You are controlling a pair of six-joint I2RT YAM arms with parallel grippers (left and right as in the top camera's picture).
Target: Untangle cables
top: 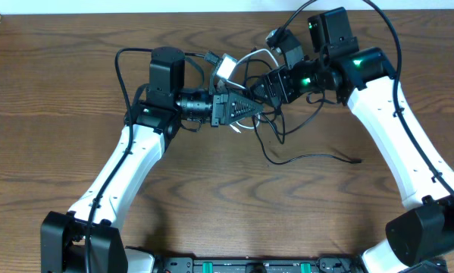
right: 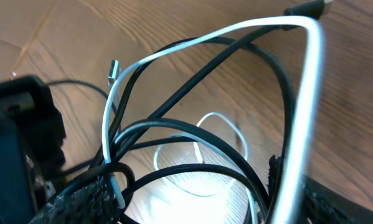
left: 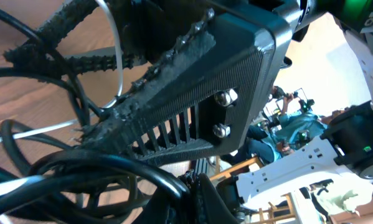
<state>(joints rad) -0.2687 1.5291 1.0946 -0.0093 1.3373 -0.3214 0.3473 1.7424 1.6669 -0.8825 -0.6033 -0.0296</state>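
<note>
The cables hang as a knotted bunch right between the two claws, lifted off the table. The left claw is closed tight. Strands draw together at its tip, so I judge it pinches the bunch. The right claw faces it, tip near tip, with its fingers spread wide. Several black and white strands pass through the gap, none clamped as far as I can see. From the right claw the knot lies straight ahead, toward the left claw, and a white strand arches over it, in a loose curve. One loose black tail trails from the bunch and lies flat on the table. Its length runs sideways on the right arm's side, so the right claw is nearer. The coming move likely turns on that: left lets go, right takes the bunch. No box or tray is in view
</note>
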